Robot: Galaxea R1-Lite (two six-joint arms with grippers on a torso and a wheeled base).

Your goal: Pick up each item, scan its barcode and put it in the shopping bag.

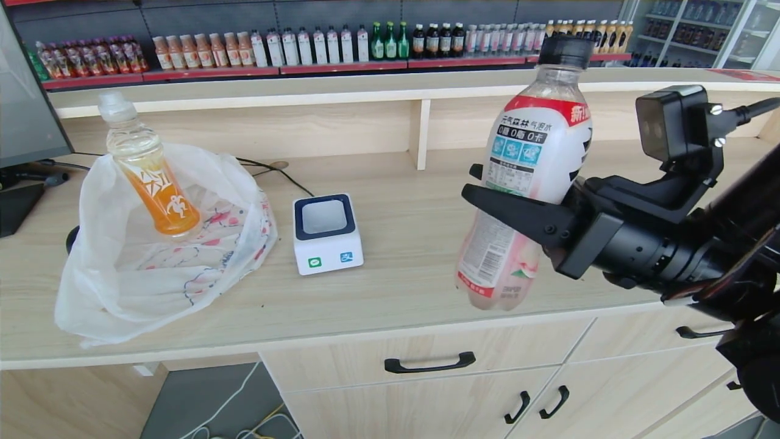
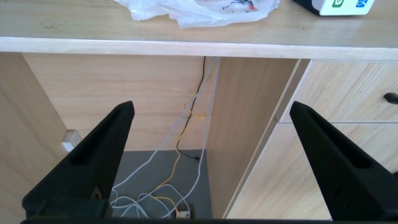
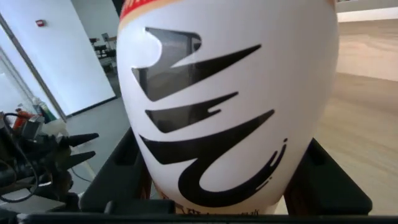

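Head view: the right gripper is clamped round the middle of a black-capped peach drink bottle, held tilted above the counter near its front edge. The scanner sits between it and the shopping bag, in which an orange drink bottle stands.

Left wrist view: the left gripper, spread wide and holding nothing, sits below the counter facing hanging cables.

Right wrist view: the peach drink bottle sits between the fingers.

From head, down over tabletop; from left wrist, low below its edge, sharing shopping bag; from right wrist, tight against drink bottle.
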